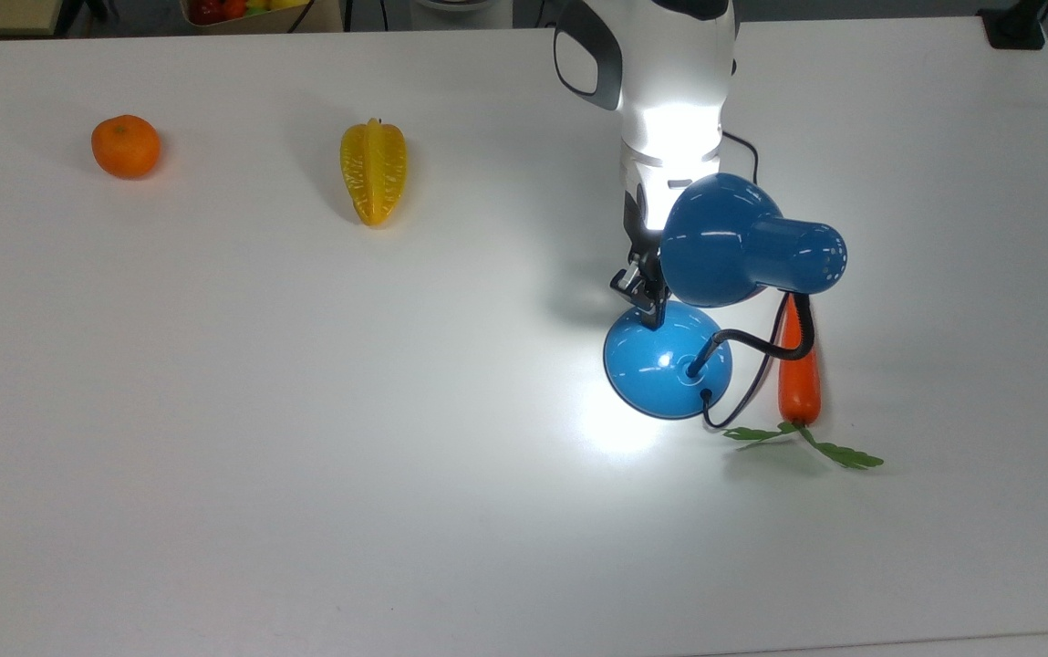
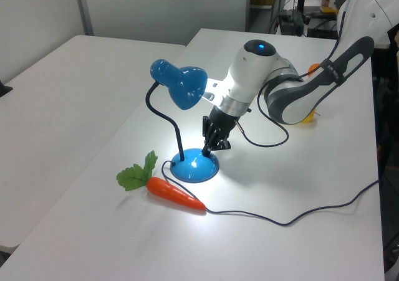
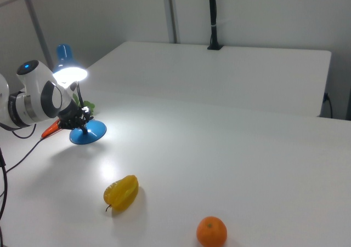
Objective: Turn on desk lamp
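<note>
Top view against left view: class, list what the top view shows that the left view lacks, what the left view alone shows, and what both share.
Top view alone: the orange and the whole starfruit.
Left view alone: the cord trailing across the table and a second table beside it.
Both: the lit lamp, the pincer on its base, and the carrot.

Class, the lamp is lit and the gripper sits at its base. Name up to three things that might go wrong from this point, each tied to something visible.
1. The gripper rests on the desk lamp at its base; pressing again might switch the light off.
2. The shade hangs right beside the arm's wrist, so lifting carelessly could knock the lamp over.
3. The black cord trails across the table near the carrot; a sweeping retreat might snag it.
</note>
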